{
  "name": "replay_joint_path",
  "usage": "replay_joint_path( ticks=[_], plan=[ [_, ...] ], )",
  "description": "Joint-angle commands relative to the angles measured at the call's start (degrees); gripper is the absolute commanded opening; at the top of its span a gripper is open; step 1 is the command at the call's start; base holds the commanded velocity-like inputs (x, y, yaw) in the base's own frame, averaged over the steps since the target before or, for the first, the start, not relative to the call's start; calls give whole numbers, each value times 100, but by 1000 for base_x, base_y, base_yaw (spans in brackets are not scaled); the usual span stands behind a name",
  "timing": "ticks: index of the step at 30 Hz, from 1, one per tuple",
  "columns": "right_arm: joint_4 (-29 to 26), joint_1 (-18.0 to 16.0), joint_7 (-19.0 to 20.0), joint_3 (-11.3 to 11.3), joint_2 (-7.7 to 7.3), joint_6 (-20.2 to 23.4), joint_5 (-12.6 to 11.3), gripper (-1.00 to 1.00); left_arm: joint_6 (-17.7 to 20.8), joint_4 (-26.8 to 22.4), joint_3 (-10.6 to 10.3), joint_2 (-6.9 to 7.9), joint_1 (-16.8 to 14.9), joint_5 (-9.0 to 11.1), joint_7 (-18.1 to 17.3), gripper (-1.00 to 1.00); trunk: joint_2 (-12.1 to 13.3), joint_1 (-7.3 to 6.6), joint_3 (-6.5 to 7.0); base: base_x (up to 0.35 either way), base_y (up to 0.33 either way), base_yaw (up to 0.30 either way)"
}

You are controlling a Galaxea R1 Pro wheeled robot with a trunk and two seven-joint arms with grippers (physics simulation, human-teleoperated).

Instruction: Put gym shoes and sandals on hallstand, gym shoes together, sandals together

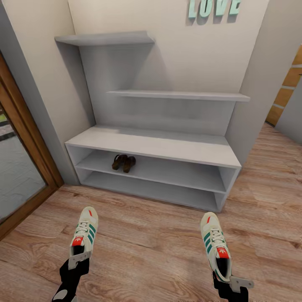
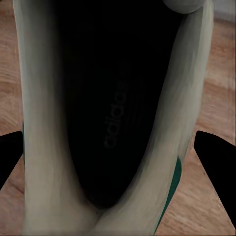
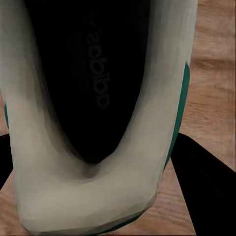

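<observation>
A: nearest to us, our left gripper is pinching the heel of the left gym shoe; our right gripper is clamped on the heel of the right gym shoe; toes point away, over the corridor floor

B: yep; further back, we see the two sandals side by side, left on the hallstand's upper open shelf; teal LOVE letters on the far wall

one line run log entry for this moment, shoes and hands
left hand: shut on left gym shoe | right hand: shut on right gym shoe | sandals: upper hallstand shelf
</observation>
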Motion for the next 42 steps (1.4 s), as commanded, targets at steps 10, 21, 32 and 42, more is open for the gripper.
replay_joint_path(
  ticks=[10, 21, 32, 42],
  plan=[
    [4, -5, -25, 49, 4, -13, -37, -100, -19, -1, -15, 2, -1, 48, -1, -100, -2, -1, -5, 0, 0, -300],
    [-2, -5, -6, 49, -40, -13, -30, -100, -19, -1, -12, 2, -1, 47, -1, -100, -2, -1, -5, 0, 0, -21],
    [-22, -5, -66, -77, -252, -20, -102, -100, 67, 8, -173, -16, -6, 47, -1, -100, -2, -1, -5, 0, 0, 0],
    [-60, -5, -60, -1629, -2158, 531, -1360, -100, 2915, -372, -735, -505, -1001, 48, -5, -100, -2, -1, -5, 0, 0, 0]
  ],
)
